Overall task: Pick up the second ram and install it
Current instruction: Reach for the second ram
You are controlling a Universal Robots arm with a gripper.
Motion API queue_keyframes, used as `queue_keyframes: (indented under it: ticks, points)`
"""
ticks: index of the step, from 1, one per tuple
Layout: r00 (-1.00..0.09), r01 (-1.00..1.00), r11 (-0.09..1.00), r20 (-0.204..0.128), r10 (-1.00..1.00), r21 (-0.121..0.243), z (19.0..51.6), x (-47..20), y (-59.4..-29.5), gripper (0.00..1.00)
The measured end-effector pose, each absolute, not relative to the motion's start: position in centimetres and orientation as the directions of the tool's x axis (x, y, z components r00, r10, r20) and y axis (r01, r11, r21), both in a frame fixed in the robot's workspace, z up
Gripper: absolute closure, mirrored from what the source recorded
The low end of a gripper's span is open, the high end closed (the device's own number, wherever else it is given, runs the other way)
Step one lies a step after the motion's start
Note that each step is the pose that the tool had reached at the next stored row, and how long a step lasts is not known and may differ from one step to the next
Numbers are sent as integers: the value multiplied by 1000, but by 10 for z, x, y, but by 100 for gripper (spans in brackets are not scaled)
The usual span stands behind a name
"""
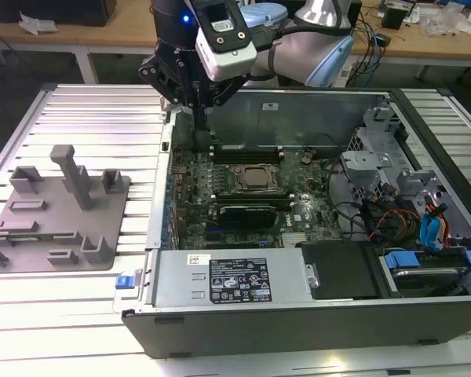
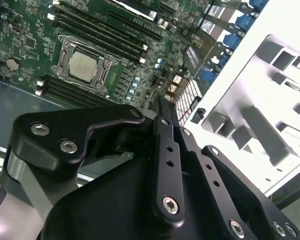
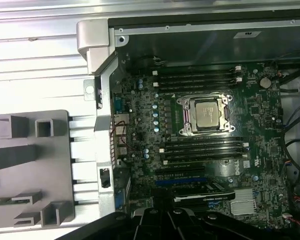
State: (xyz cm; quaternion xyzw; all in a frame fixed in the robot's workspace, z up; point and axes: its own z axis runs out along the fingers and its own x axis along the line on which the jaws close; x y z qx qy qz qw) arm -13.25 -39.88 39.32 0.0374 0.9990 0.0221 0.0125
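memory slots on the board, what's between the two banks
The square silver processor sits between them, as the first wrist view shows.

Table (image 1: 86,110): ribbed metal slats, brushed, bright with glare at the exterior view's left.
Fixture (image 1: 63,232): grey plastic, matt and smooth.
Case (image 1: 298,118): grey sheet metal, dull satin finish.
Motherboard (image 3: 140,150): green board, faintly glossy.
Processor (image 3: 209,112): silver metal lid, soft satin sheen.
Hand (image 2: 164,112): black links, smooth and semi-matt, with bright metal screw heads.
Power supply (image 1: 282,275): bare metal box with a pale sticker on it.
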Motion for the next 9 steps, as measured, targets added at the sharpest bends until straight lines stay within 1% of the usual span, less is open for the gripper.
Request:
queue_keyframes:
  ticks: [9]
  points:
    - [-997, 74, 996, -23, 75, 45, 393, -143, -399, 92]
